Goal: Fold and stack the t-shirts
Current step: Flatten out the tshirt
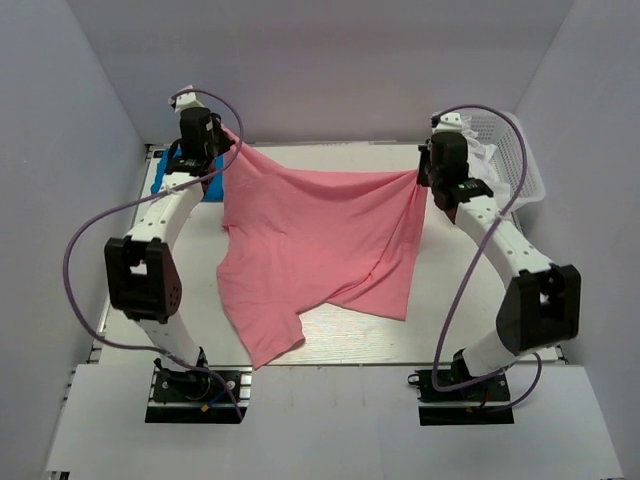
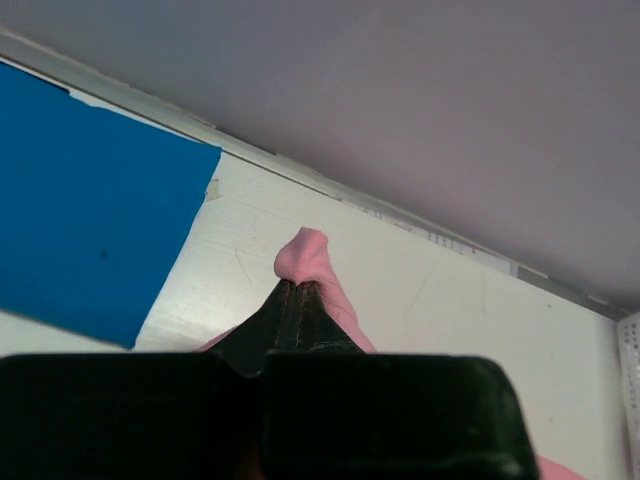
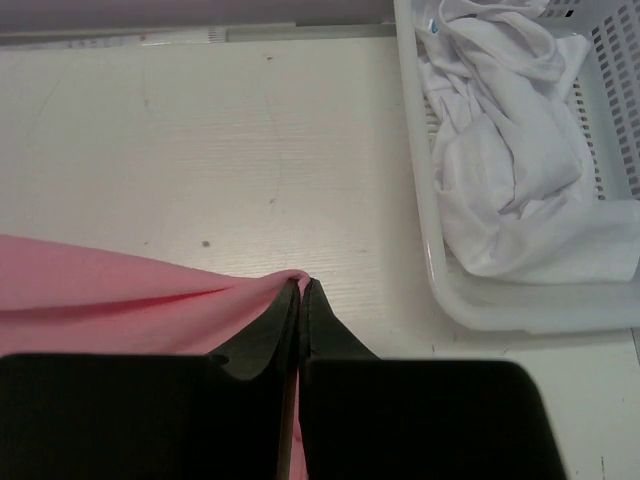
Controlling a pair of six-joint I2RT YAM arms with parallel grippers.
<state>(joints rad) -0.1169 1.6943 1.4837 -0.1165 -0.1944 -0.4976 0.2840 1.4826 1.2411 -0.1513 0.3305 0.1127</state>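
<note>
Left end effector (image 2: 298,288) and right end effector (image 3: 302,288) each pinch shut on an end of the salmon-pink t-shirt (image 1: 320,240), the right one just beside the white basket (image 3: 430,260). I judge the cloth light, limp and quick to sag, best held at its corners. It spans the desk (image 3: 200,130) away from the basket; the folded blue t-shirt (image 2: 80,210) lies beyond it, well apart from the basket, which holds crumpled white cloth (image 3: 500,170).

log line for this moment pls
left gripper: shut on pink t-shirt | right gripper: shut on pink t-shirt | blue t-shirt: flat, far-left corner
</note>
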